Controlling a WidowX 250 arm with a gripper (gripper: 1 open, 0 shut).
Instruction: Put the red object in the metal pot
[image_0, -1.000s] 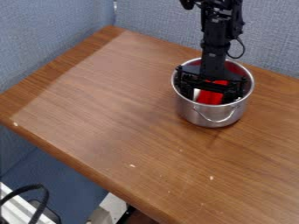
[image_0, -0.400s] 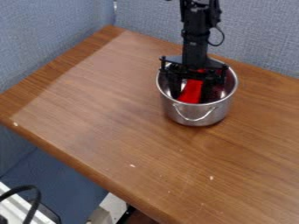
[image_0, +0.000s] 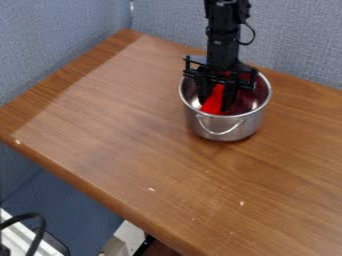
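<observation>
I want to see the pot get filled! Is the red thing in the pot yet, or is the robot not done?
Nearly done. The red object is already inside the metal pot, leaning against the inner wall. In hand: the gripper reaches down into the pot around it; whether it holds the object or has let go is not clear. Left: let go if it has not, and lift out of the pot.

Wooden table, blue fabric wall

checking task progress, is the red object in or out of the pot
In: the red object shows inside the metal pot, below its rim.
</observation>
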